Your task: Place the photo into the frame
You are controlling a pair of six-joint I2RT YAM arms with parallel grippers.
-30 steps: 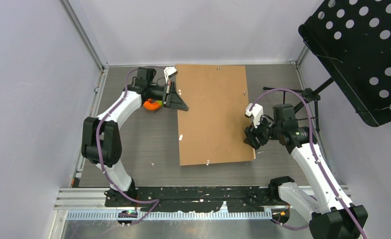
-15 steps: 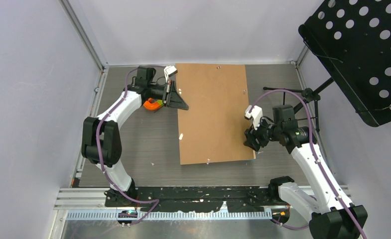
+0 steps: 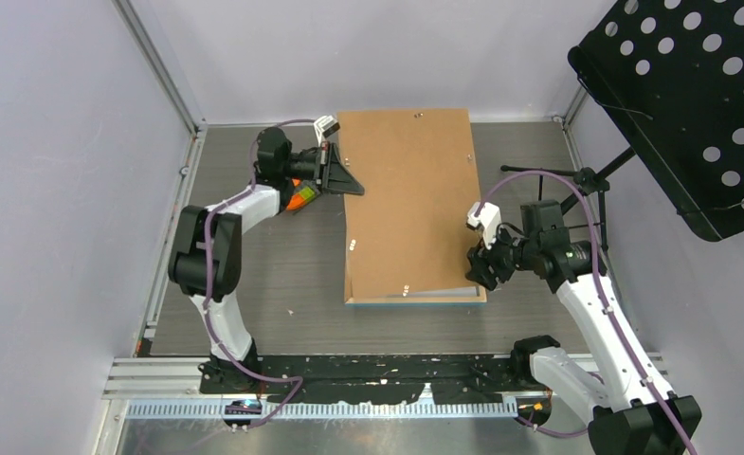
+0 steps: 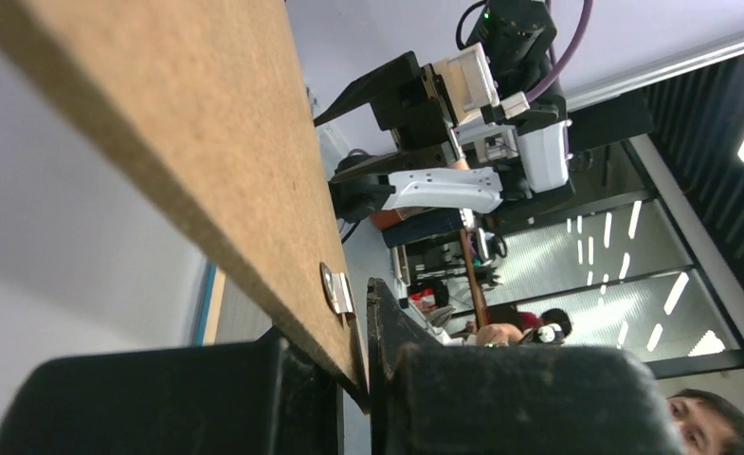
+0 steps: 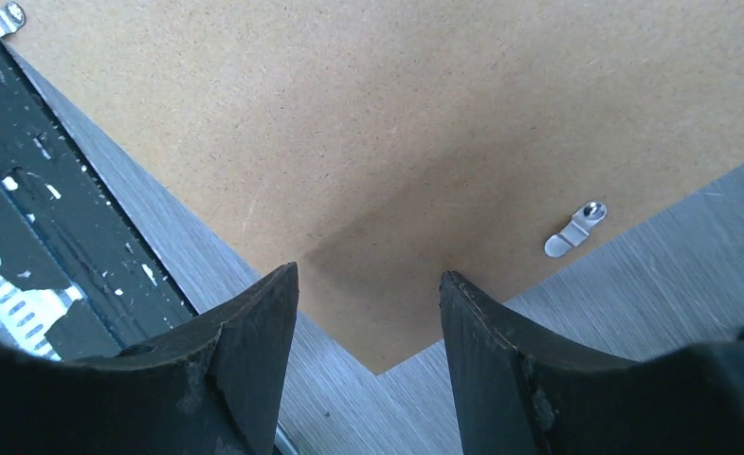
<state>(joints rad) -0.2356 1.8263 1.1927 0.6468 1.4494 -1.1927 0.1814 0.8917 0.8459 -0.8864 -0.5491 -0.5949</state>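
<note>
**Q:** Where are the task's things shown?
**A:** The photo is not seen in any view, and whether it is hidden under the backing board point(image 3: 410, 209) cannot be told. Of the frame point(image 3: 415, 300) only a pale wooden rail with a blue outer edge is shown. It runs along the near edge beneath the board, on the table point(image 3: 282, 275).

**Q:** How are the grippers shown?
**A:** The left gripper point(image 3: 344, 180) is pressed together on the board's left edge, close to a metal clip point(image 4: 335, 289). The board appears to be tilted, left side up. The right gripper point(image 3: 479, 268) is spread over the board's near right corner, and nothing is held by it.

**Q:** How may the things be expected to handle?
**A:** The photo is judged light, thin and limp. It would be creased by a hard pinch and could slide on a smooth surface, so it is best taken by a margin near a corner and kept supported. The frame is judged stiff yet slender and large, so twisting is to be expected if one corner alone is lifted. An outer rail is the place to be gripped.
</note>
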